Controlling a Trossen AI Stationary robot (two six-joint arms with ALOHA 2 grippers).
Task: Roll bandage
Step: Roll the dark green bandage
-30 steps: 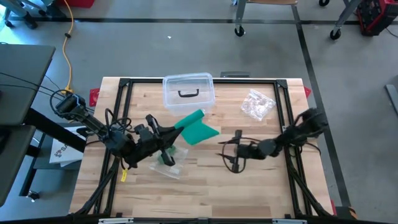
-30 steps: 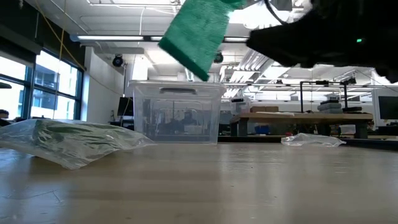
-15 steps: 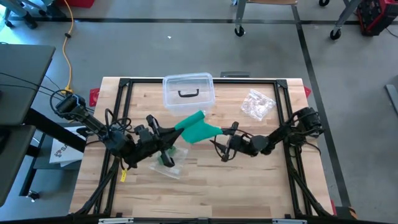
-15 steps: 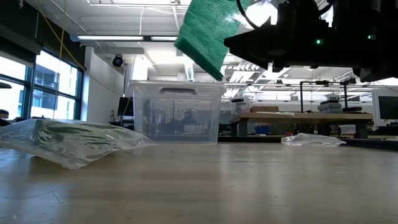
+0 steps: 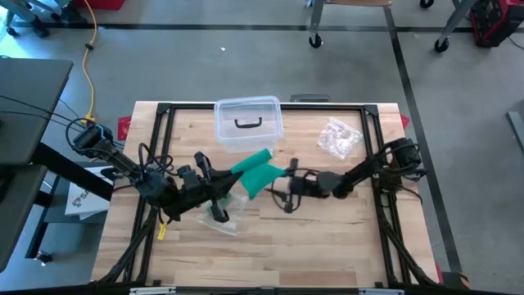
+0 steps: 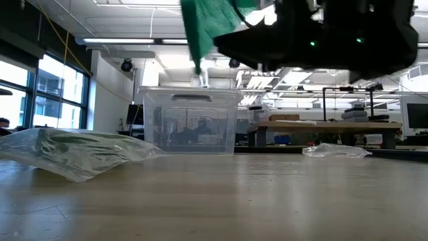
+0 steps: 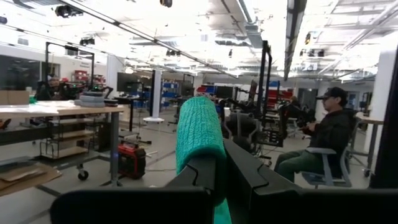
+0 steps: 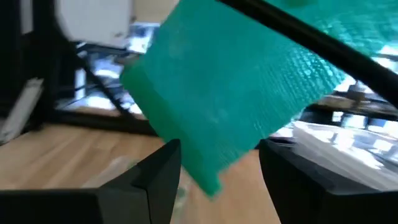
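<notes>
A green bandage (image 5: 254, 168) is held in the air over the middle of the table. Its rolled part (image 7: 198, 134) sticks out past my left gripper (image 5: 232, 174), which is shut on it. A loose flap (image 8: 230, 99) hangs from the roll and also shows in the low view (image 6: 202, 27). My right gripper (image 5: 280, 187) is open, with one finger on either side of the flap's lower end (image 8: 208, 177). I cannot tell whether they touch it. My left gripper pinches the rolled part of the bandage at its near end (image 7: 214, 177) between its two fingers. The fingers lie along the roll, which sticks out beyond them toward the table's far right. The roll is clear of the table and the flap hangs slack from it.
A clear lidded plastic box (image 5: 248, 121) stands at the far edge. A clear bag with green inside (image 5: 225, 211) lies under my left arm and shows in the low view (image 6: 73, 152). A crumpled clear bag (image 5: 338, 138) lies far right. A seated person (image 7: 323, 143) is beyond the table.
My right gripper has moved toward the table's left, up to the hanging flap, and now has its fingers around the flap's end. The flap has swung and shows narrower than before. The roll has stayed where it was in my left gripper.
</notes>
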